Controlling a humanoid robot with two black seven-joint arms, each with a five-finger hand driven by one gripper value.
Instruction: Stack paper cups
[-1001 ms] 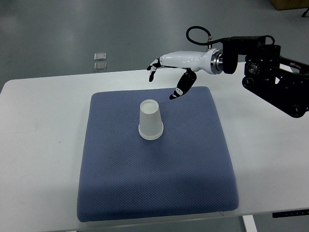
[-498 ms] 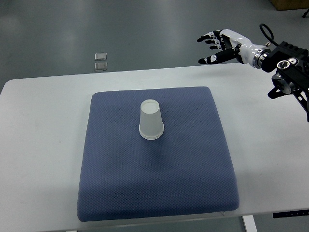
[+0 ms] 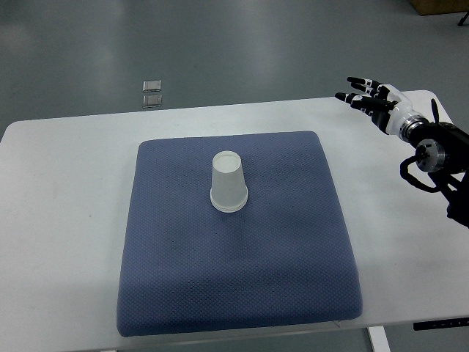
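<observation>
Overhead, top view, as I read it from my station:

Paper cup: one white paper cup (image 3: 229,183) stands upside down, wide rim on the blue mat (image 3: 293,249), a little above the mat's middle. I cannot tell whether it is one cup or several nested.

Mat: it lies on the white worktop (image 3: 66,220) and covers only the middle part of it.

Right robot hand: the right robot hand (image 3: 374,100) comes in from the right edge over the worktop's far right corner, fingers (image 3: 357,81) stretched out and spread, holding nothing.

Cup against hand: I see the cup well apart from the hand, down and to the left of it, nothing touching it.

Floor: two small square objects (image 3: 152,93) lie beyond the worktop.
</observation>
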